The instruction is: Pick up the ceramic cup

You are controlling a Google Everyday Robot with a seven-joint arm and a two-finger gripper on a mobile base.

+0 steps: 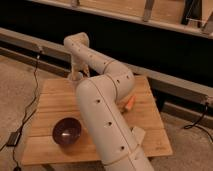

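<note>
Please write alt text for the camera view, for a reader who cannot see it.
A cream robot arm reaches across a wooden slat table, its end effector pointing down near the far edge. A dark round bowl sits near the front; an orange object lies beside the arm.

Claw (76, 75) at table (50, 100) far edge; bowl (67, 131) near.

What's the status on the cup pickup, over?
Gripper at table's far-left edge, fingers open. Ceramic cup partly in sight under gripper; arm hides part of it. Dark bowl near front, well apart.
</note>
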